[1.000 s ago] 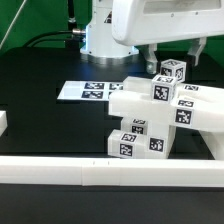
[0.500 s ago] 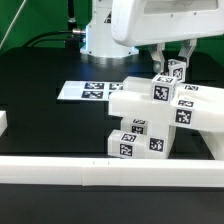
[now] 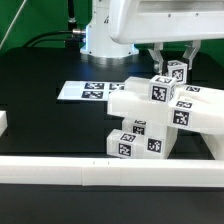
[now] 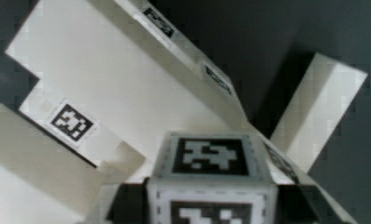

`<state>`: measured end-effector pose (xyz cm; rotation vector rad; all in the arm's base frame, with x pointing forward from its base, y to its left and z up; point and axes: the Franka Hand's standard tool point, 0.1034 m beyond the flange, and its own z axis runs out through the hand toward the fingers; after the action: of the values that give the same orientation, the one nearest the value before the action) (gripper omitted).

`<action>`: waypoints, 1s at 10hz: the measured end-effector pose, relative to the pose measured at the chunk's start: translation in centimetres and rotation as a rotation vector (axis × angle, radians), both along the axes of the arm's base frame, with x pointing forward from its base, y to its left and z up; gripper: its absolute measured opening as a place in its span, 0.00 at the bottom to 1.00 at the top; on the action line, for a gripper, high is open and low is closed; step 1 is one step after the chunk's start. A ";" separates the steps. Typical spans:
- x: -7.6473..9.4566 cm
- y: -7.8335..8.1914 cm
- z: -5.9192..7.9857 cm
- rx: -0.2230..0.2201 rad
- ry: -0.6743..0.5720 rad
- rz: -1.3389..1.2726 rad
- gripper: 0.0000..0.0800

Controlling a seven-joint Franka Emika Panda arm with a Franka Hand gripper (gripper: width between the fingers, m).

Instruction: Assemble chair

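Scanning from the exterior view's left, you first meet the marker board (image 3: 84, 91) lying flat on the black table (image 3: 40, 120), with a long white rail (image 3: 90, 174) running along the near edge. Further right stands the chair (image 3: 150, 110), a stack of chunky white tagged parts joined into 1 body, well right of centre. At its top right corner sits a small cube (image 3: 176, 71), and your gripper (image 3: 175, 62) has come down over it: the 2 fingers are drawn in close against the cube's sides, so it is pinched between them. In the wrist view the cube (image 4: 208, 175) fills the space between the fingers, its tags facing the camera, with the chair's (image 4: 111, 70) slanted panels beyond.
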<state>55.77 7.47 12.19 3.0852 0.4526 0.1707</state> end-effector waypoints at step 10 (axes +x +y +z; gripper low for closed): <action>0.2 0.6 0.1 0.094 -0.017 -0.745 0.36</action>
<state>55.97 8.04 12.25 3.0833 -0.7213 0.1977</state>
